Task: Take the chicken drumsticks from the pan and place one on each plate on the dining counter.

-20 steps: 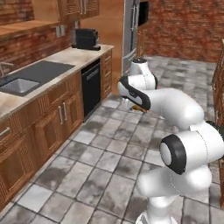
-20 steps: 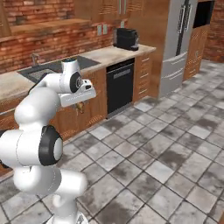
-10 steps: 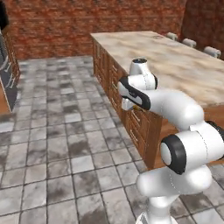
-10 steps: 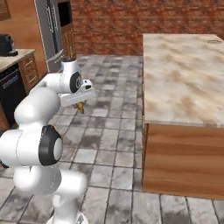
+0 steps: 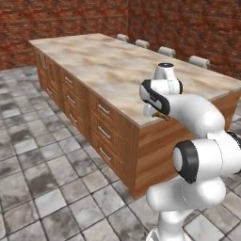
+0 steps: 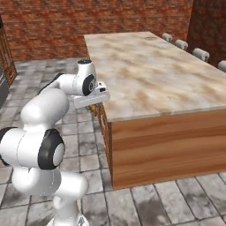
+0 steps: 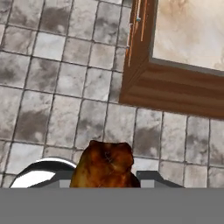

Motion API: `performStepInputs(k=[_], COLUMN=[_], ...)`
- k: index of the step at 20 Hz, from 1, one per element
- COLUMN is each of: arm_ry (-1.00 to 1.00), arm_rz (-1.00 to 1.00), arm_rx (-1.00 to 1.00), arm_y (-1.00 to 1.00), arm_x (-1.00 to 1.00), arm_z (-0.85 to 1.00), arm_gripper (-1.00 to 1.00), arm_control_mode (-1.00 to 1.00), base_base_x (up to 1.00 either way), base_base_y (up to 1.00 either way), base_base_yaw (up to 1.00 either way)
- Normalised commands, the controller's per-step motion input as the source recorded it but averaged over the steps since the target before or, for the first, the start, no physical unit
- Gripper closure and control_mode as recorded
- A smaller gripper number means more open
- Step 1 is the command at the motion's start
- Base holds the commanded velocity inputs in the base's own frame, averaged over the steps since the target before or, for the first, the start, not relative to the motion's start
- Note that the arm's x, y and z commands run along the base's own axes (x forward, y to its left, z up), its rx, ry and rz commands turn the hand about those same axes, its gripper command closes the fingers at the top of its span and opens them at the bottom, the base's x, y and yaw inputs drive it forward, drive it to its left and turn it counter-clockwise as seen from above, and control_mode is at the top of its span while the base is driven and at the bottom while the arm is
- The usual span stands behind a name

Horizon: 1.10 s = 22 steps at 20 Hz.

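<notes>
Whole view has swung since a second ago: the sink and cabinets are gone and the base now faces the corner of the big marbled worktop [image 5: 108, 70], so that's the camera moving, not the stuff. The drumstick [image 7: 105, 165] rides in the gripper [image 6: 92, 107], jaws spread wide on it, hanging over the floor tiles just beside the worktop's corner. Two plates [image 5: 126, 46] look to sit at the far end, too small to tell apart. My guess on handling: light, firm meat on a bone, greasy skin, so it could slip or swivel. Gripping across the thick end seems safest; the thin end would let it swing.
</notes>
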Motion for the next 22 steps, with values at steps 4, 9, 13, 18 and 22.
performStepInputs(k=[4,9,13,18,22], arm_ry=[0.00,0.00,0.00,0.00,0.00], arm_rz=[0.00,0.00,0.00,0.00,0.00], arm_rx=[0.00,0.00,0.00,0.00,0.00], arm_y=[0.00,0.00,0.00,0.00,0.00], arm_x=[0.00,0.00,0.00,0.00,0.00], arm_z=[0.00,0.00,0.00,0.00,0.00], arm_gripper=[1.00,1.00,1.00,1.00,1.00], arm_control_mode=[1.00,1.00,1.00,1.00,1.00], base_base_x=[0.47,0.49,0.57,0.62,0.83], base_base_y=[-0.48,-0.59,-0.76,-0.69,-0.43], base_base_yaw=[0.00,0.00,0.00,0.00,0.00])
